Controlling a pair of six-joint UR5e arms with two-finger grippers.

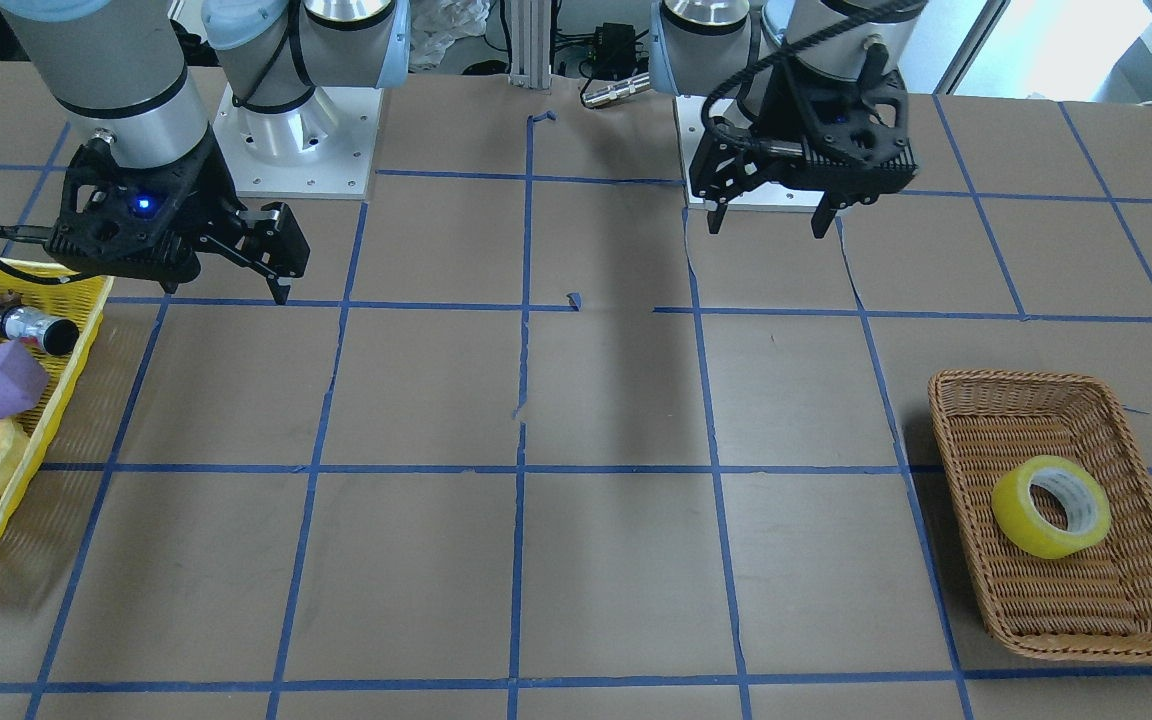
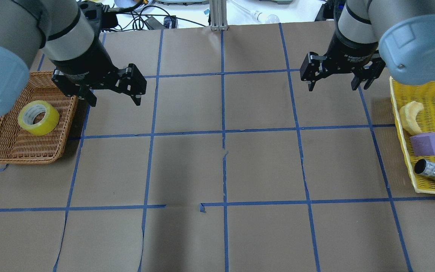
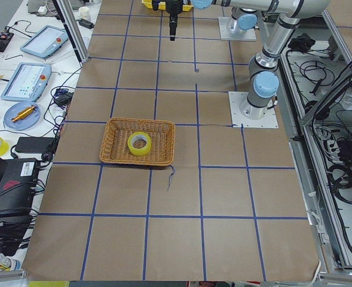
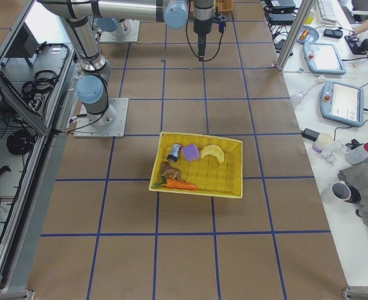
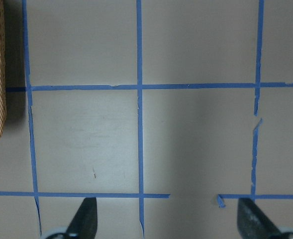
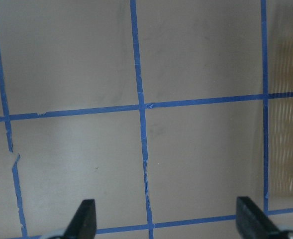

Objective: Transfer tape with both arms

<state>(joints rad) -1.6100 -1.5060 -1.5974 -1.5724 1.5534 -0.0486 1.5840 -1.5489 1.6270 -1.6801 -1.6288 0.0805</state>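
Observation:
The yellow tape roll (image 1: 1021, 517) lies tilted in a brown wicker basket (image 1: 1016, 381) on the robot's left side of the table. It also shows in the overhead view (image 2: 48, 123) and the left side view (image 3: 139, 150). My left gripper (image 2: 115, 101) hangs open and empty above the table, just beyond the wicker basket (image 2: 25, 159) toward the middle; the front view shows the left gripper (image 1: 768, 228) too. My right gripper (image 2: 332, 88) is open and empty above the table next to a yellow basket (image 2: 401, 124). Both wrist views show only bare table between open fingers.
The yellow basket (image 1: 71, 365) holds a pale banana (image 2: 410, 115), a purple cube (image 2: 428, 143), a dark can (image 2: 432, 170) and small toys. The table is brown paper with a blue tape grid. Both arm bases stand at the robot's edge.

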